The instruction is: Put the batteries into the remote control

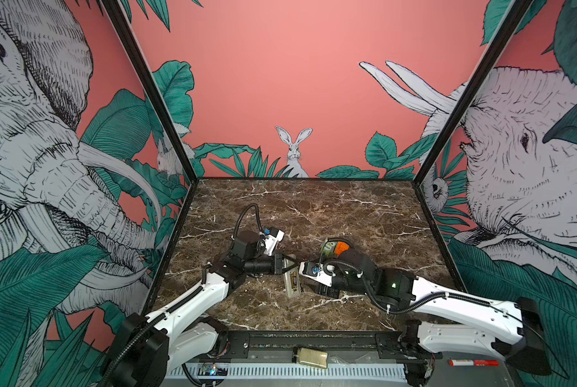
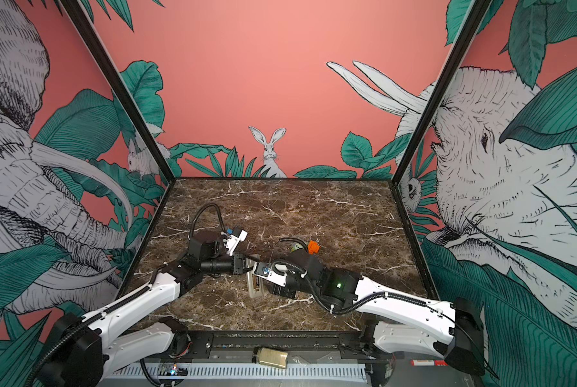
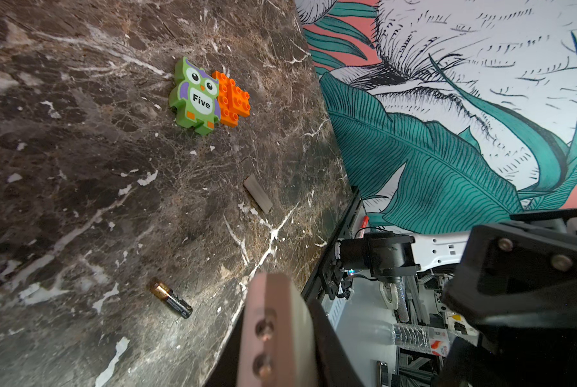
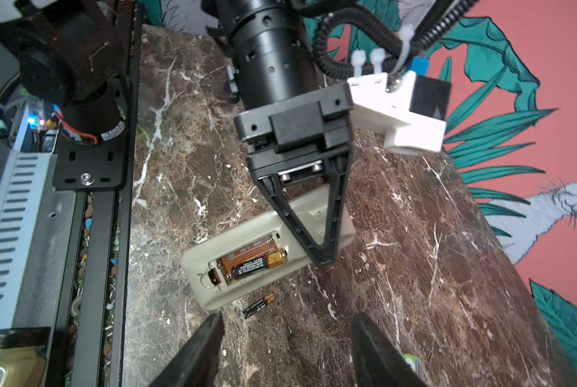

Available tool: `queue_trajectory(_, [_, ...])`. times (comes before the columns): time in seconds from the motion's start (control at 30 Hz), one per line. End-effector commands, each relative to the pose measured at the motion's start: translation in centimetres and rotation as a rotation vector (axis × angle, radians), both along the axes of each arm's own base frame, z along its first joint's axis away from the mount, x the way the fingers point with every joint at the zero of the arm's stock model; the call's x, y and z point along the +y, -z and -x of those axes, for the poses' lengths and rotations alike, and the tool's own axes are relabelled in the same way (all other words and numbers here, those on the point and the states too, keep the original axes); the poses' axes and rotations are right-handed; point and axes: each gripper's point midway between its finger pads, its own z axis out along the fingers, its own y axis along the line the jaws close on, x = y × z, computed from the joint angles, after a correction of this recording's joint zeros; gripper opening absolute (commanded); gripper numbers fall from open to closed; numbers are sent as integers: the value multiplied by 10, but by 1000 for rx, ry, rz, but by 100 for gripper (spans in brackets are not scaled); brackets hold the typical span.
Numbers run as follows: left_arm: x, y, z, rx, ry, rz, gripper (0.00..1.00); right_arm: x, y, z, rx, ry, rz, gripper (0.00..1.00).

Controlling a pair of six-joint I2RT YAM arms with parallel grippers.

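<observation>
The remote control (image 4: 270, 241) lies back up on the marble near the front, also seen in both top views (image 1: 293, 283) (image 2: 255, 284). Its battery recess is uncovered, and one battery (image 4: 258, 264) lies in it. A second battery (image 4: 258, 305) lies loose on the marble beside the remote, also in the left wrist view (image 3: 171, 298). My left gripper (image 4: 324, 258) is shut, its closed tip resting on the remote's back at one end. My right gripper (image 4: 287, 318) hovers open over the loose battery with nothing between its fingers (image 4: 206, 348).
A green owl block (image 3: 195, 97) and an orange brick (image 3: 233, 100) sit together further back on the right. A small grey flat plate (image 3: 258, 193) lies on the marble towards the table edge. A yellowish jar (image 1: 310, 358) and a red marker (image 1: 473, 362) lie off the table, in front of the front rail.
</observation>
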Motion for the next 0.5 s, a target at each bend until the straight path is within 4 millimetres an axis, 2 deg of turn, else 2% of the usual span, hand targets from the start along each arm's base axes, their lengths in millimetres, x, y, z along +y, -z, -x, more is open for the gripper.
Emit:
queue_trajectory(0.0, [-3, -11, 5, -21, 38, 23, 0, 5, -3, 9, -26, -96, 29, 58])
queue_trajectory(0.47, [-3, -11, 10, -8, 66, 26, 0, 23, 8, 4, -36, -137, 68, 43])
